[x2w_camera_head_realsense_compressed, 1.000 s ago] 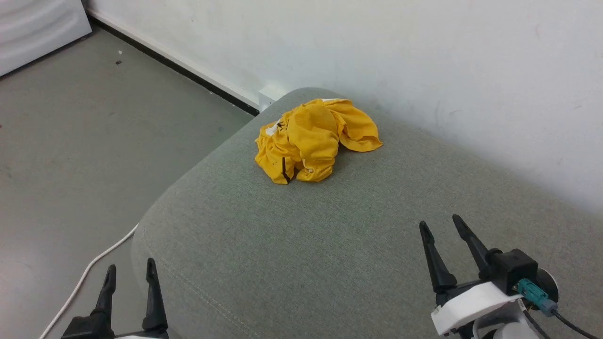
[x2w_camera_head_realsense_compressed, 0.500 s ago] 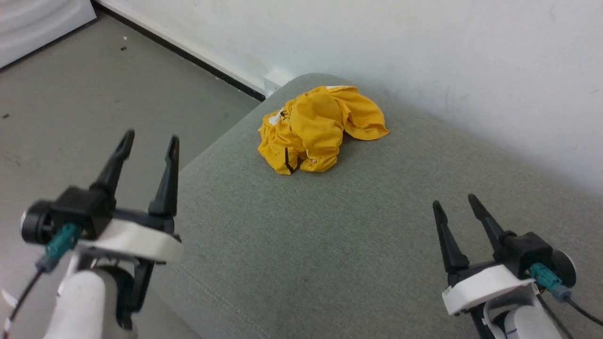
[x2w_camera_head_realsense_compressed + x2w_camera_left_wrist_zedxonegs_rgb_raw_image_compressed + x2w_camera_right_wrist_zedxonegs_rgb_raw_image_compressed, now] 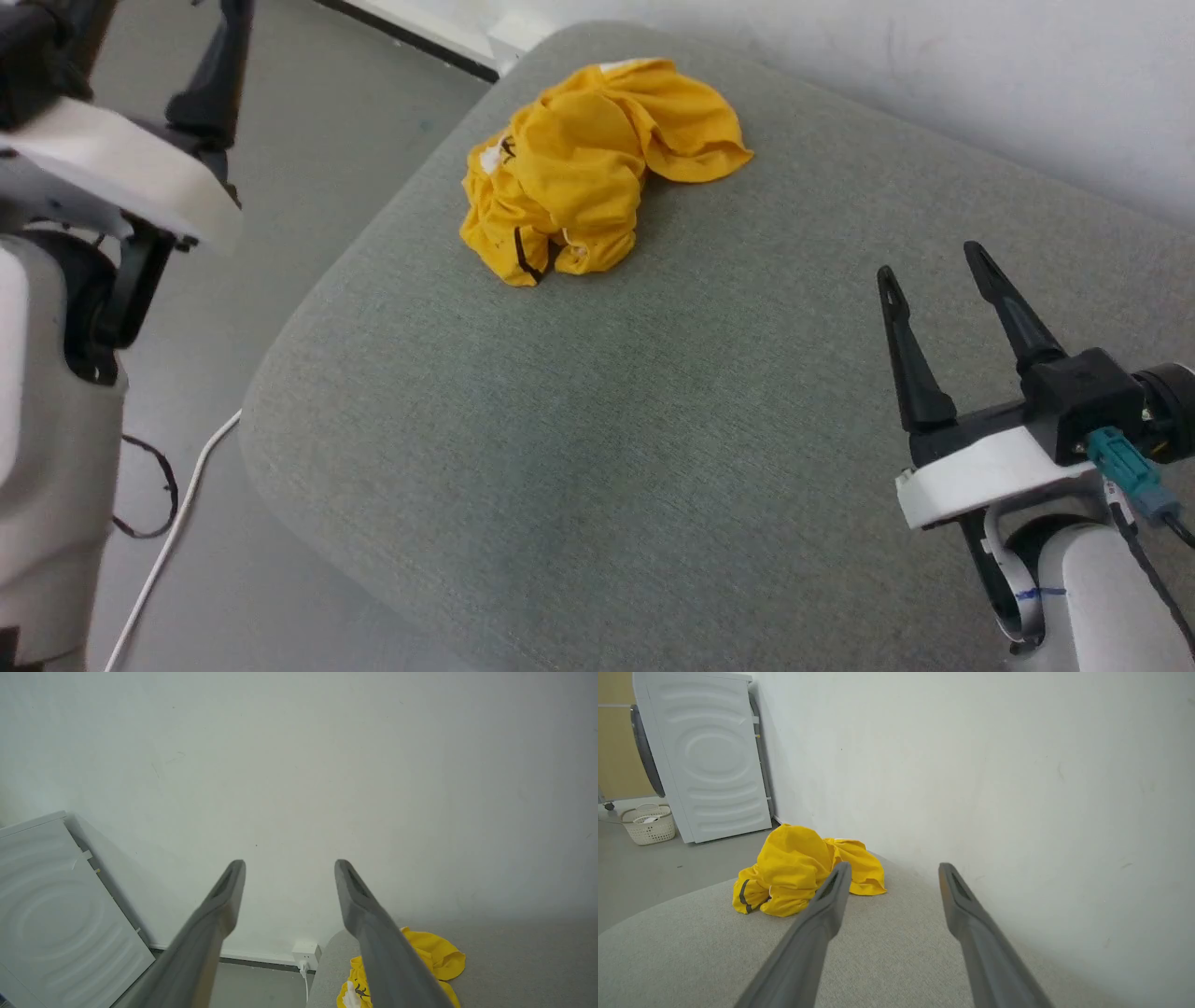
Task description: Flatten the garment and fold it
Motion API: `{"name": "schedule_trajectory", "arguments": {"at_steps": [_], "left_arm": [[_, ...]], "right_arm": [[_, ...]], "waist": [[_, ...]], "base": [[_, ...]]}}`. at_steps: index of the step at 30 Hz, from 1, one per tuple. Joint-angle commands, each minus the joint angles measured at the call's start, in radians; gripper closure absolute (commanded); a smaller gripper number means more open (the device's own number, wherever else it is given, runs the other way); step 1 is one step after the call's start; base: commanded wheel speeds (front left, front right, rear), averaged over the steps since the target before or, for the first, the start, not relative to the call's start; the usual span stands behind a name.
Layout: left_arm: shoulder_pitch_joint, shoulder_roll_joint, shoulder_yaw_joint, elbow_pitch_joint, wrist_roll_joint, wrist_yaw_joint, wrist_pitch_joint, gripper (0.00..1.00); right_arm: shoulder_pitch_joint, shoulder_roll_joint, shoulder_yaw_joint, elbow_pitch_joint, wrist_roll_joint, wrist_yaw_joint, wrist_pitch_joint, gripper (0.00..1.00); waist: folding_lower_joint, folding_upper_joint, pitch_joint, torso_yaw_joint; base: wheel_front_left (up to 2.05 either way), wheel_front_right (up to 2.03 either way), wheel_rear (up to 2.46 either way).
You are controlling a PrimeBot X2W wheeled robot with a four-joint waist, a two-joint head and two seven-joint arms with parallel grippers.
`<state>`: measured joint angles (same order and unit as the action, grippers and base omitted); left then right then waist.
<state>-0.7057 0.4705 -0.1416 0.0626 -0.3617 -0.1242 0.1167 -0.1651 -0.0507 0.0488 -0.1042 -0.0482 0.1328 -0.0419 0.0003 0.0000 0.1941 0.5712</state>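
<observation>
Shirt (image 3: 588,168) bunched at cushion's (image 3: 653,448) far corner, near wall (image 3: 934,75); broad bare fabric toward near edge. Right gripper (image 3: 929,259) spread, empty, over right side. Left gripper (image 3: 289,868) spread, empty, high beyond left edge.

No text, label, brand, number or sign can be read in any of the views. On the crumpled yellow garment (image 3: 588,159), lying near the far left corner of the grey cushion (image 3: 653,420), a few small black marks beside a white patch are seen. They are too small and folded to be made out as letters.
</observation>
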Motion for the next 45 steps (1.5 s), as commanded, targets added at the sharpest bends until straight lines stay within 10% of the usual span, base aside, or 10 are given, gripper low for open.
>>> {"name": "schedule_trajectory", "arguments": {"at_steps": [1,30,31,32,45], "left_arm": [[-0.033,0.010,-0.011,0.025,-0.016,-0.006,0.003,0.00],[-0.299,0.160,-0.402,0.556,-0.400,-0.006,0.260,0.00],[-0.297,0.157,-0.406,0.570,-0.400,-0.006,0.258,0.34],[-0.295,0.154,-0.410,0.580,-0.400,-0.006,0.251,1.00],[-0.338,0.216,-0.441,0.591,-0.393,-0.006,0.116,1.00]], "right_arm": [[-0.015,0.001,0.009,-0.017,-0.013,-0.002,0.012,0.00],[-0.104,-0.047,0.076,-0.252,-0.065,-0.002,0.143,0.00],[-0.104,-0.047,0.075,-0.253,-0.065,-0.002,0.144,0.00],[-0.104,-0.047,0.073,-0.253,-0.064,-0.002,0.145,0.00],[-0.082,-0.024,0.068,-0.195,-0.037,-0.002,0.103,0.00]], "waist": [[-0.0003,0.0000,0.113,-0.067],[-0.0003,0.0000,0.413,-0.289],[-0.0003,0.0000,0.411,-0.291],[-0.0003,0.0000,0.409,-0.292],[-0.0003,0.0000,0.271,-0.300]], "base": [[0.00,0.00,0.00],[0.00,0.00,0.00],[0.00,0.00,0.00],[0.00,0.00,0.00],[0.00,0.00,0.00]]}}
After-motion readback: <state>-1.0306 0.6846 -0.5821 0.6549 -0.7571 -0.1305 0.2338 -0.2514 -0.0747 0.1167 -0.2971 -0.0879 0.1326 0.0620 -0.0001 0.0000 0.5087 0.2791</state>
